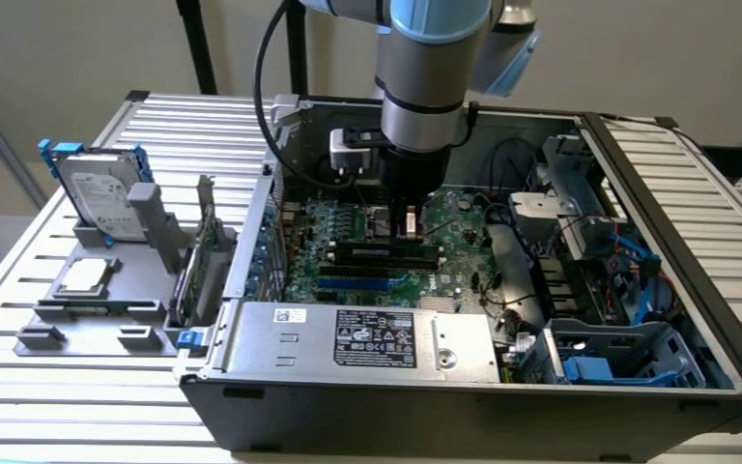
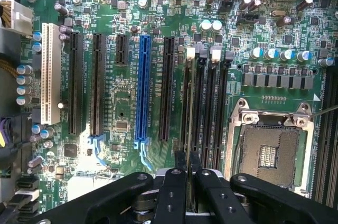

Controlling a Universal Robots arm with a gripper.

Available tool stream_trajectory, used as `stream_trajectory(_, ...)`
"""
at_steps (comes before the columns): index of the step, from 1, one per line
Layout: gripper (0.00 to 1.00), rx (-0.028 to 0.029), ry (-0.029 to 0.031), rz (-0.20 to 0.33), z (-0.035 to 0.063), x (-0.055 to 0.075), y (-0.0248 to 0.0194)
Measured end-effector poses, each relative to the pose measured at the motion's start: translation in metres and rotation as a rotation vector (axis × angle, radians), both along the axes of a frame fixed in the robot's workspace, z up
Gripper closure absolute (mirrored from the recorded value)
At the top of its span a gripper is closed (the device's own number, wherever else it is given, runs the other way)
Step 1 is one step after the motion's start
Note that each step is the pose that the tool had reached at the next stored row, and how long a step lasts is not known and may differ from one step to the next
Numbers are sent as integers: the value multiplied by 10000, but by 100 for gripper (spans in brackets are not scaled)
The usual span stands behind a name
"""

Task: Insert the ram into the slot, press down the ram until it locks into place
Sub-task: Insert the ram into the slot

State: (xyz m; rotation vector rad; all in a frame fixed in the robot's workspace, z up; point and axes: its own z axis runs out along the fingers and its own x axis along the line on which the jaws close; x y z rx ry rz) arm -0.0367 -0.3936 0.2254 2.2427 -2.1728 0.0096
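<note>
1. My gripper (image 1: 409,230) reaches straight down into the open computer case (image 1: 474,416), over the green motherboard (image 2: 119,102).
2. My fingers (image 2: 174,192) stand almost together with only a thin gap between them. As far as I can see, they pinch the top edge of the ram (image 1: 378,249).
3. The ram stands on its long edge and runs lengthwise along the slot (image 2: 188,97). I grip it nearer the end toward the exterior view's right.
4. That slot is the outermost of four parallel black memory slots, on the side facing the blue slot (image 2: 142,86).
5. I cannot tell whether the ram is pressed fully home, or whether the small end latches have closed on it.
6. The memory slots lie between the blue slot and the square metal processor socket (image 2: 269,150), just beside the socket.
7. Beyond the blue slot, away from the socket, are more black expansion slots and then a white slot (image 2: 48,73).
8. In the exterior view, the labelled power supply (image 1: 345,333) lies along the near wall of the case, in front of the motherboard.
9. Outside the case, on the exterior view's left, a grey fixture (image 1: 88,309) sits on the slatted table (image 1: 88,406). It holds a hard drive (image 1: 94,193) upright.
10. A green expansion card (image 1: 197,275) stands upright at the fixture's edge, close beside the case wall.
</note>
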Motion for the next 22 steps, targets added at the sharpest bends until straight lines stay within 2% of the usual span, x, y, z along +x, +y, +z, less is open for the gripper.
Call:
stream_trajectory(5,87,37,0,0,-9,0,0)
stream_trajectory(12,87,61,0,0,-31,0,-1)
stream_trajectory(13,85,60,0,-1,-32,0,-2)
stream_trajectory(14,79,58,0,0,-31,0,-2)
stream_trajectory(15,79,57,0,0,-31,0,-2)
stream_trajectory(16,72,58,0,0,-30,0,-3)
stream_trajectory(20,72,75,13,0,50,0,-3)
stream_trajectory(22,72,76,38,2,99,1,-5)
